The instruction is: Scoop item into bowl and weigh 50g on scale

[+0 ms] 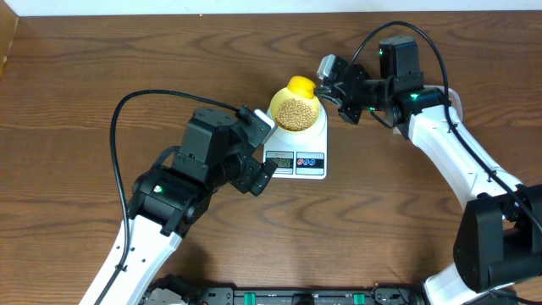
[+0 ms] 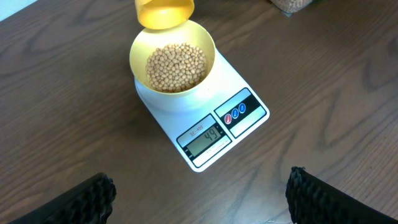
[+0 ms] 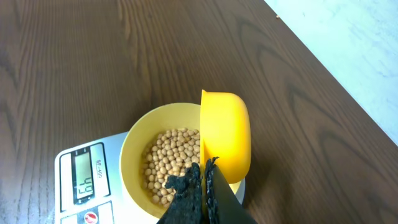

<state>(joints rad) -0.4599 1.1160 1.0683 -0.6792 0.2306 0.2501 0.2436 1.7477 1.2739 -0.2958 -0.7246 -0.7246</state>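
Observation:
The pale-yellow bowl stands on the white scale and holds many tan beans. The scale display reads 49 in the right wrist view and in the left wrist view. My right gripper is shut on the handle of the yellow scoop, whose cup is tipped on its side over the bowl's far rim. My left gripper is open and empty, just left of the scale's front. The bowl and the beans show in both wrist views.
The corner of a clear tub of beans shows at the top edge of the left wrist view. A pale surface lies beyond the table's far edge in the right wrist view. Brown wooden tabletop surrounds the scale.

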